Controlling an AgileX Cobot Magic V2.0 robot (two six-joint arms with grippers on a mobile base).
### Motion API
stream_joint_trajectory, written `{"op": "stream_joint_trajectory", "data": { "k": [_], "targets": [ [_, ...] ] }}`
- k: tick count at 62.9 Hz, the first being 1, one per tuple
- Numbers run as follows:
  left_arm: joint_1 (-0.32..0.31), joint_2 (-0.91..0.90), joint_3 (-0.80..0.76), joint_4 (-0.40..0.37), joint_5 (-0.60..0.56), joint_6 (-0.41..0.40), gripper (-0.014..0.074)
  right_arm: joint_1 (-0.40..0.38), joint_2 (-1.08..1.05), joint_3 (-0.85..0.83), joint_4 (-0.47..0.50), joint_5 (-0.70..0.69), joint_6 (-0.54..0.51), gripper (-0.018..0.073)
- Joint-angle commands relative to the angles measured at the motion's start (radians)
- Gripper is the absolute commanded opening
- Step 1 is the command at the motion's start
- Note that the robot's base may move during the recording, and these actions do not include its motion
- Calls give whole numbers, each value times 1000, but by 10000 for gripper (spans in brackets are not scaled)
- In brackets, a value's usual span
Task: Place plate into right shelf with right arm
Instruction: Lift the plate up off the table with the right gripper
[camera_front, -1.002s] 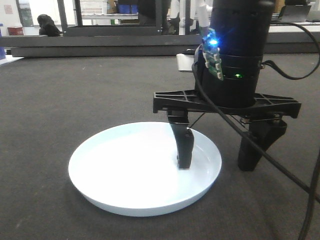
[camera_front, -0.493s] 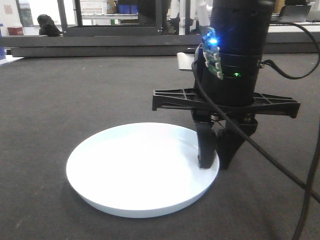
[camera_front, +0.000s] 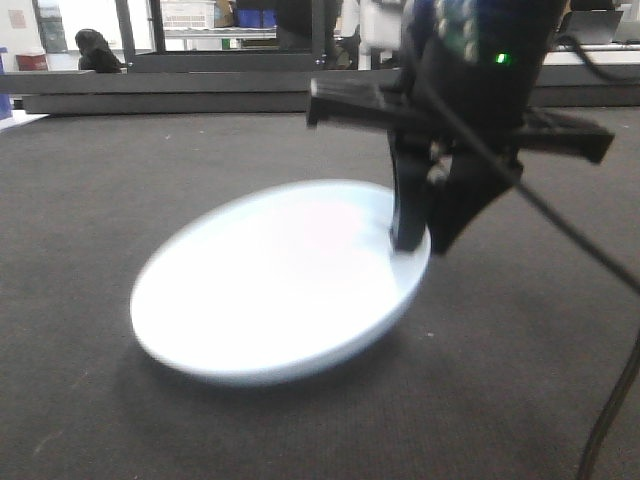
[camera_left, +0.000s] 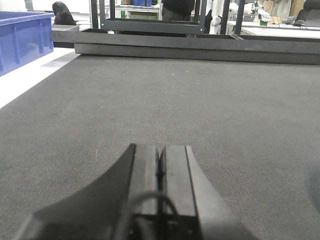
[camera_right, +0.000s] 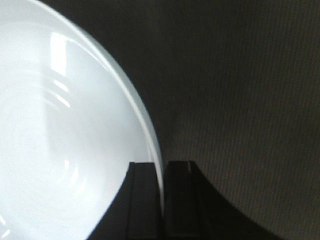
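Observation:
The white plate (camera_front: 270, 280) hangs just above the dark grey mat, tilted with its right edge raised, and is blurred. My black right gripper (camera_front: 418, 240) is shut on the plate's right rim, one finger inside the plate and one outside. In the right wrist view the rim of the plate (camera_right: 65, 125) runs between the two fingers of the right gripper (camera_right: 163, 172). My left gripper (camera_left: 160, 152) is shut and empty, low over the mat. The steel right shelf is out of view.
A dark low platform (camera_front: 200, 95) runs along the back of the mat (camera_front: 120, 180). A black cable (camera_front: 610, 420) hangs at the right of the arm. A blue bin (camera_left: 22, 40) stands at the far left in the left wrist view.
The right gripper's fingers closed on the plate's right rim, then rose. The plate has come up off the mat, right side higher.

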Motion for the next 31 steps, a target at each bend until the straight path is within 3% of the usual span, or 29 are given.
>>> {"op": "stream_joint_trajectory", "data": {
  "k": [1,12,31],
  "targets": [
    [-2,-10,10,-8,-90,-7,-128,-29,-110,17,-4,-143,-69,69],
    [-2,-10,10,-8,-90,-7,-128,-102,-247,156,2,-337,-155,69],
    [-2,-10,10,-8,-90,-7,-128,-250,-488,387,19,-664,-425,69]
  ]
}}
